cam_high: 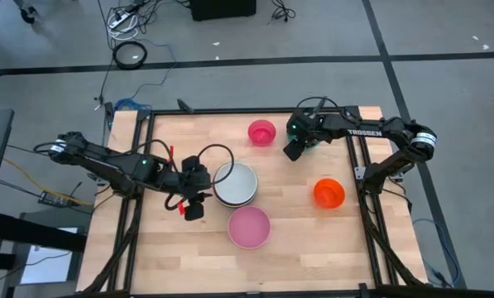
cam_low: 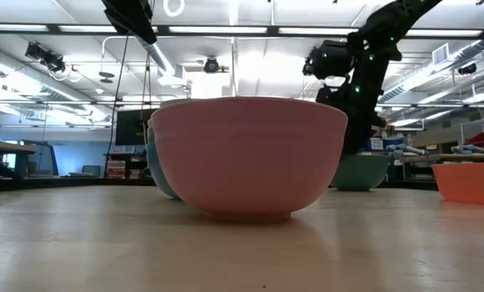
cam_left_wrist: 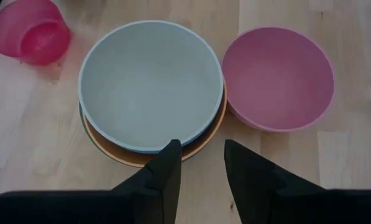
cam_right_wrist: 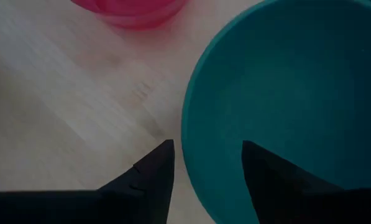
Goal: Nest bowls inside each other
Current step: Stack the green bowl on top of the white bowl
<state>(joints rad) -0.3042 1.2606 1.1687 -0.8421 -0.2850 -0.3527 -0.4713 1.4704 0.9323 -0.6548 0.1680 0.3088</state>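
Note:
A stack of bowls [cam_high: 234,184] stands mid-table: a white bowl [cam_left_wrist: 149,84] sits inside an orange one [cam_left_wrist: 204,142], with darker bowls under them. Right beside the stack stands a large pink bowl [cam_high: 249,227]. A small pink bowl [cam_high: 261,132] and an orange bowl [cam_high: 328,192] stand apart. My left gripper [cam_left_wrist: 201,146] hangs open above the stack's left edge, with nothing between its fingers. My right gripper [cam_right_wrist: 207,146] is open over a green bowl [cam_right_wrist: 297,93], one finger outside its rim [cam_right_wrist: 188,134] and one over its hollow. My right arm hides most of that bowl in the high view.
The table's dark frame rails [cam_high: 358,165] run along both sides, and the arm bases sit there. Bare wood lies along the near edge and at the far left. Cables and floor lie beyond the far edge.

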